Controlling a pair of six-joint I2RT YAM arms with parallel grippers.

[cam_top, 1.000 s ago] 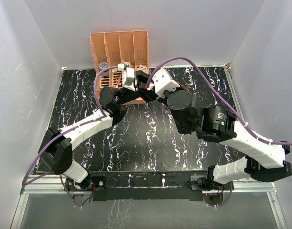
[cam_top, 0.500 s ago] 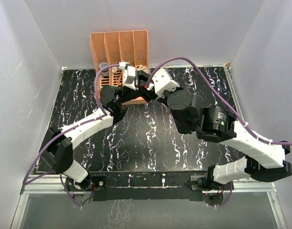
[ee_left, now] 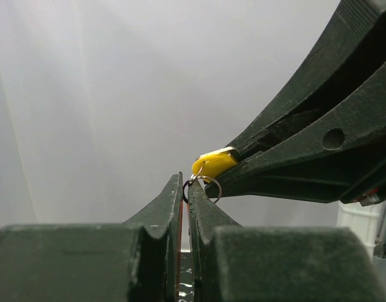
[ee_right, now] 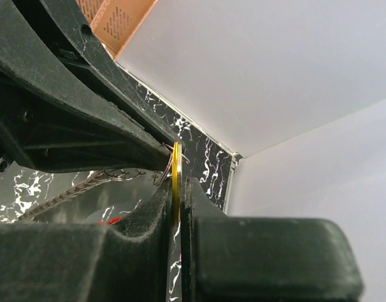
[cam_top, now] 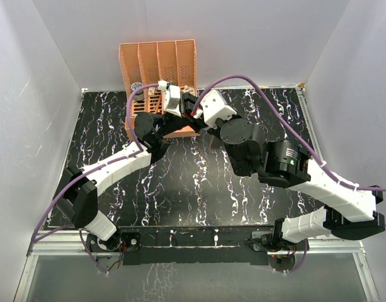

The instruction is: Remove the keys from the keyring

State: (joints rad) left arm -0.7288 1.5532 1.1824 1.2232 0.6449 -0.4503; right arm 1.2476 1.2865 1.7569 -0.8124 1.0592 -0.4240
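Down at the near edge of the black, white-veined marble-look table (cam_top: 180,189), the two arm bases sit side by side. Both arms lean way out and meet over the far part of the table, with looping purple cables (cam_top: 243,80) arching over them.

Closest in is the left gripper (ee_left: 186,184). Its jaws are pinched down to a hairline slit, and the thin metal wire keyring (ee_left: 206,189) is caught right at the tips, so it's basically closed on the ring.

Just past that, tip to tip with it, is the right gripper (ee_right: 175,189). Its jaws are clamped tight on the tiny yellowish-gold metal key (ee_left: 213,165). From the right wrist cam the key shows edge-on, as a skinny yellow line squeezed between the fingers. The key sits right against the keyring, touching it, but honestly I can't tell whether it's threaded on the wire or just resting against it. The whole bundle is held up in the air, off the tabletop.

Behind the grippers, the orange slotted plastic rack (cam_top: 158,60) leans against the far white wall (cam_top: 243,38). Whatever is in it is too small to make out.
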